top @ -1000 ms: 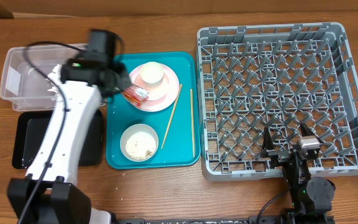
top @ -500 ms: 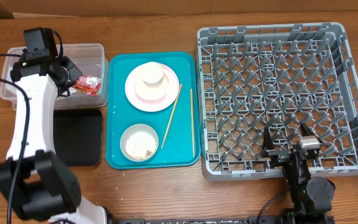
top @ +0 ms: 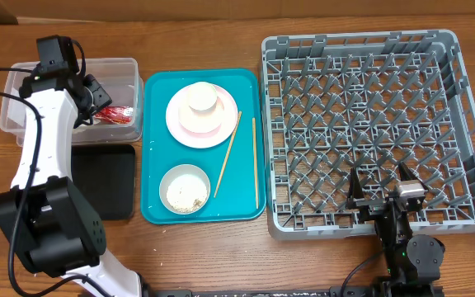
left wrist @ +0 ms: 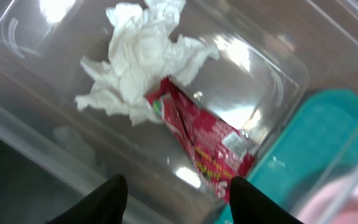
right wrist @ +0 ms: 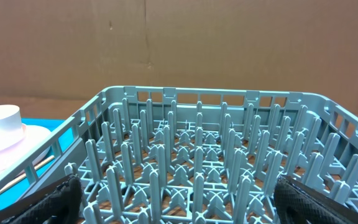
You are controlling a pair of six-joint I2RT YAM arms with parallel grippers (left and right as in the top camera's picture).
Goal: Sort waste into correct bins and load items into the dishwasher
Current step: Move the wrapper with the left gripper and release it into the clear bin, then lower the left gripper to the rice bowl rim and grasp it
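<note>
My left gripper (top: 97, 101) hovers over the clear tub (top: 23, 99), open, with nothing between its fingers. In the left wrist view the gripper (left wrist: 176, 199) looks down on the red snack wrapper (left wrist: 210, 146) lying on the tub's floor against the crumpled white tissue (left wrist: 138, 59). From overhead the wrapper (top: 115, 114) shows at the tub's right end. The pink plate (top: 221, 125) carries a white cup (top: 200, 101). A bowl (top: 185, 188) holds rice scraps. Two chopsticks (top: 228, 155) (top: 255, 161) lie beside them. My right gripper (top: 382, 194) stands open at the grey dish rack's (top: 369, 124) near edge.
The teal tray (top: 246, 202) under the dishes sits between the bins and the rack. The black tray (top: 110, 181) lies just in front of the clear tub, partly under my left arm. In the right wrist view the rack's pegs (right wrist: 197, 155) fill the space ahead.
My left arm swung left from the plate to the clear tub carrying the wrapper. Its jaws have opened and the wrapper now lies in the tub. The right arm is still.
</note>
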